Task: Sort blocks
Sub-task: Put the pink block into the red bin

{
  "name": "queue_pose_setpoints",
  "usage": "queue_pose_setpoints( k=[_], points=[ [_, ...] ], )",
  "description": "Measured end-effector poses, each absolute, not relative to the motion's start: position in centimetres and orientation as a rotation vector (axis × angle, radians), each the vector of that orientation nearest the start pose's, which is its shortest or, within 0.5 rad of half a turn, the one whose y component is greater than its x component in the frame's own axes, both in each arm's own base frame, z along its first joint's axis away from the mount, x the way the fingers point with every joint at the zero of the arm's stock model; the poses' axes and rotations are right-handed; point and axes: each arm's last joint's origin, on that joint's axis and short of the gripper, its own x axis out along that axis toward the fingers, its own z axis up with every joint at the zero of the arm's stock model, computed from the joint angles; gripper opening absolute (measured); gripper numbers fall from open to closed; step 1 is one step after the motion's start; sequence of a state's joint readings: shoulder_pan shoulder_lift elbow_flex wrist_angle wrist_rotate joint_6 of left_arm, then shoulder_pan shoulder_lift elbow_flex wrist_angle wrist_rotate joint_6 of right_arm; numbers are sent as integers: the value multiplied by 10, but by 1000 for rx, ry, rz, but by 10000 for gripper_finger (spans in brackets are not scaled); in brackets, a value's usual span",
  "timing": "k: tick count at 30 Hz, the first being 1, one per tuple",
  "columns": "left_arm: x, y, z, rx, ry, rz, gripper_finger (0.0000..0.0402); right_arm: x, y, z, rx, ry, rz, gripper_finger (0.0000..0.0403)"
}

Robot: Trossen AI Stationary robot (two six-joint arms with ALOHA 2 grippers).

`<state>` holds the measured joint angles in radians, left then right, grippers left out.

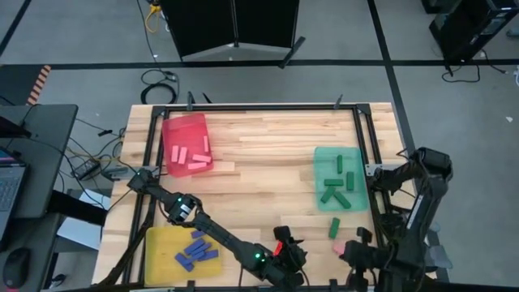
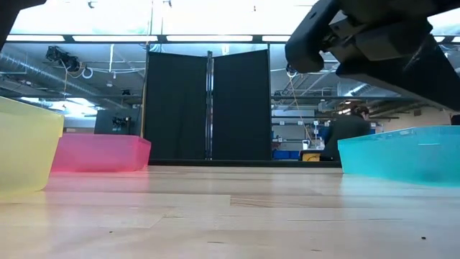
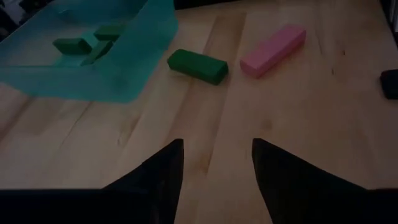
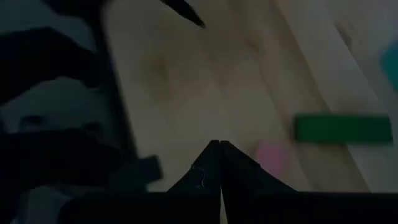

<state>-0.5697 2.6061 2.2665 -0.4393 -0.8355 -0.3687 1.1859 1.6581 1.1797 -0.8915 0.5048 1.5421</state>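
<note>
Left gripper [image 3: 214, 158] hovers open near loose green block [image 3: 198, 65] and pink block [image 3: 272, 49]; right gripper [image 4: 219, 163] moves closed, empty.

1 camera looks straight down; 1 sits level at the desk [image 1: 268, 138]; 2 wrist cameras hover close, both seeing the green block [image 3: 198, 65] ahead of each gripper.

Two dark jointed arms — small green and red lights on the left arm [image 1: 243, 251]

Red tray [image 1: 186, 130], green tray [image 1: 340, 154], yellow tray [image 1: 158, 243] on table [image 1: 268, 170]
</note>
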Motion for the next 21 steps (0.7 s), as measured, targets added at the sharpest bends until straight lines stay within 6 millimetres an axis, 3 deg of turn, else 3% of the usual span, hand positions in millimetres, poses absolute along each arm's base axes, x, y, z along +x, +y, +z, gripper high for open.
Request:
queue_pose_setpoints(
  k=[10, 21],
  points=[
    [495, -274, 156, 116, 523, 276, 197, 132, 279, 170, 317, 1121, -505, 8],
    [510, -260, 159, 96, 530, 128, 197, 132, 277, 162, 316, 1188, -575, 8]
  ],
)
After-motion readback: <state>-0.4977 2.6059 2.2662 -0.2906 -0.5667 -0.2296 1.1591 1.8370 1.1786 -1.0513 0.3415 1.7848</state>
